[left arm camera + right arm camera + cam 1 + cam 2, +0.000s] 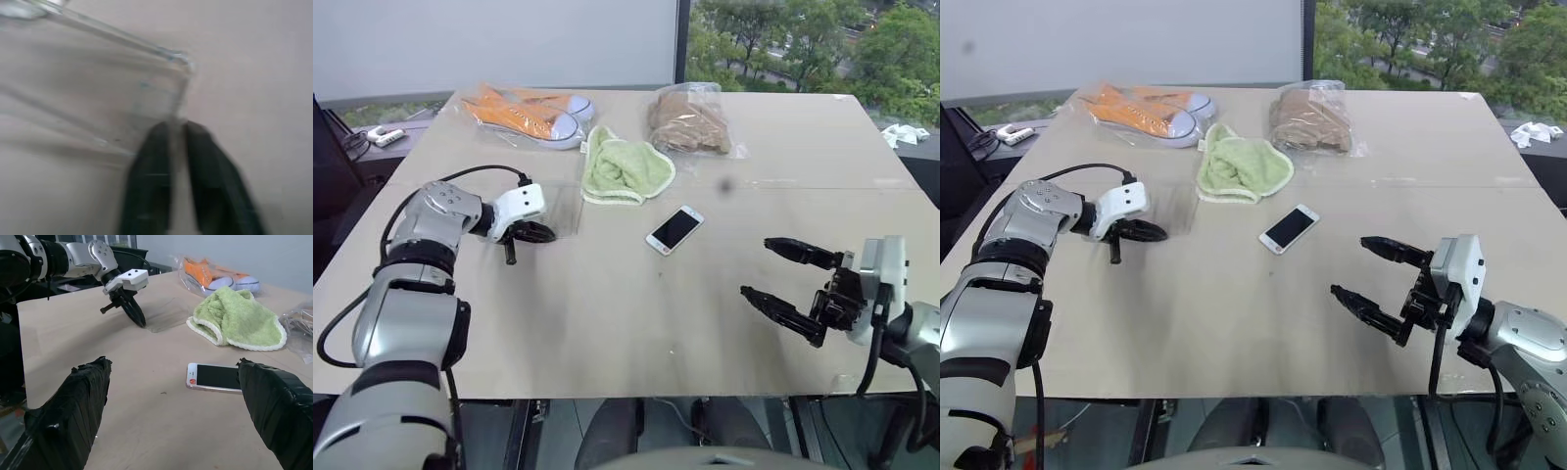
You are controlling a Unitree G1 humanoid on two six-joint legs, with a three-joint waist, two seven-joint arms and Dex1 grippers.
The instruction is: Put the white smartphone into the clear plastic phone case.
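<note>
worktop (607, 323): flat matte beige board, smooth, with a faint seam running across it past the middle.
white smartphone (674, 229): small flat rounded rectangle, glossy black screen, white bezel and edges; lying face up near the middle of the worktop, just below the green cloth, touching neither end effector.
clear plastic phone case (98, 98): thin transparent shell with a rounded corner and a raised glinting rim; lying flat on the worktop's left part, left of the phone and well apart from it; barely showing in the head views, plain in the left wrist view.
green cloth (625, 166): soft pale-green terry towel with a white stitched border, lying crumpled in folds between the shoes and the phone.
shoes (529, 113): orange canvas pair with white rubber toes, sitting inside a crinkly clear bag at the far left.
tan bag (689, 119): crinkly clear bag holding a lumpy tan item, at the far side right of the cloth.
left end effector (517, 238): arm reaching forward, wrist bending down so the black fingers are pointing steeply at the worktop; fingers pressing nearly together, their tips sitting at the case's edge near its corner; whether they are pinching the rim cannot be told.
right end effector (783, 277): hovering level above the worktop's near right, pointing toward the left; fingers spreading wide apart, holding nothing, phone lying beyond them.
</note>
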